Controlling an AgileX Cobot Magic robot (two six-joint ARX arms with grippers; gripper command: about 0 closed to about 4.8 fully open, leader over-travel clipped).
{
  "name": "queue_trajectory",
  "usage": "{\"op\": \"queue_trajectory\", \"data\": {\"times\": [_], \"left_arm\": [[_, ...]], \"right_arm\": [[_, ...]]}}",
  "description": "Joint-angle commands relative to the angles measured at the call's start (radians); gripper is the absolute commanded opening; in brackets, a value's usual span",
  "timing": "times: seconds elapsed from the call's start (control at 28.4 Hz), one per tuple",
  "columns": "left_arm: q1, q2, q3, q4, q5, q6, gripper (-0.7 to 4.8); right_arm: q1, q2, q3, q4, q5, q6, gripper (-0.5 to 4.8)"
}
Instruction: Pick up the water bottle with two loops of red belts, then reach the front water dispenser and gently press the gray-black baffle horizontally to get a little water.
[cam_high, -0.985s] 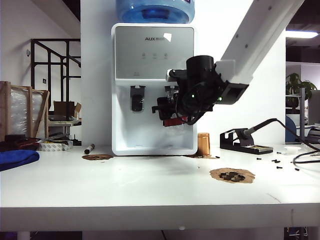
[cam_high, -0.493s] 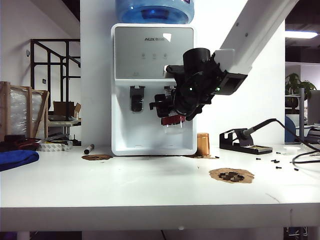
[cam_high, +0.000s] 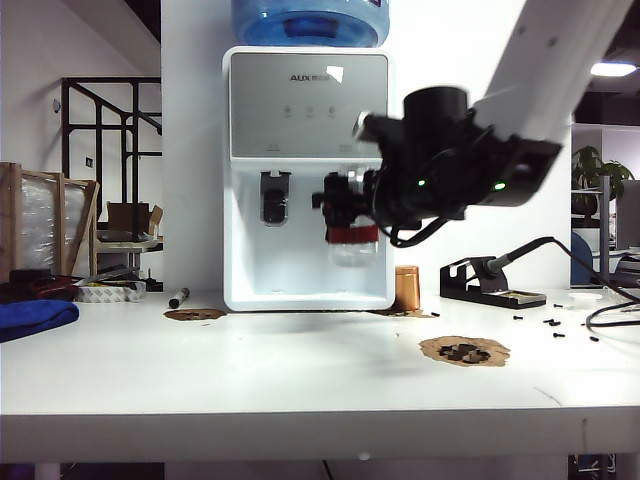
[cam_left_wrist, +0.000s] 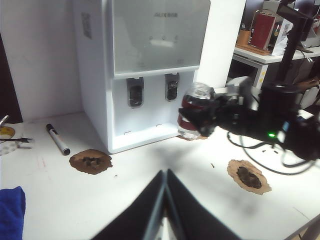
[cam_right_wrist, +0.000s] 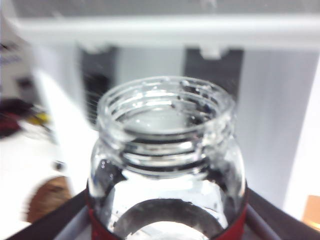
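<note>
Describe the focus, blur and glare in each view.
Exterior view: sharp throughout, bright ceiling light top right. Left wrist view: soft, shut left gripper dark and close. Right wrist view: water bottle rim crisp, water dispenser behind blurred and washed out; right gripper grips it.

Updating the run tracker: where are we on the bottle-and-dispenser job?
Done: the right gripper has the water bottle off the table, fingers clamping its red-banded body. In hand: bottle upright in front of the water dispenser, beside the right tap. Left: pressing the gray-black baffle; no water visible. The left gripper idles shut above the table.
</note>
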Motion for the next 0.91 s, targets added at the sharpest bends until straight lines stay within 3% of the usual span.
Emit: {"op": "queue_trajectory", "data": {"times": [0.04, 0.32, 0.42, 0.67, 0.77, 0.91], "left_arm": [[0.002, -0.019, 0.005, -0.021, -0.003, -0.003, -0.04], [0.003, -0.106, 0.005, -0.079, -0.091, -0.003, -0.04], [0.003, -0.138, 0.005, -0.107, -0.132, -0.003, -0.04], [0.003, -0.179, 0.005, -0.212, -0.254, -0.003, -0.04], [0.004, -0.184, 0.005, -0.23, -0.408, 0.004, -0.04], [0.003, -0.184, 0.005, -0.23, -0.524, 0.004, -0.04]], "right_arm": [[0.003, -0.036, -0.08, 0.159, -0.126, 0.061, -0.02], [0.019, -0.05, -0.204, 0.245, -0.505, 0.129, -0.02], [0.039, -0.051, -0.209, 0.223, -0.562, 0.119, -0.02], [0.097, -0.053, -0.209, 0.101, -0.499, -0.007, -0.02], [0.141, -0.053, -0.209, -0.002, -0.337, -0.1, -0.02], [0.158, -0.053, -0.209, -0.016, -0.288, -0.101, -0.02]]}}
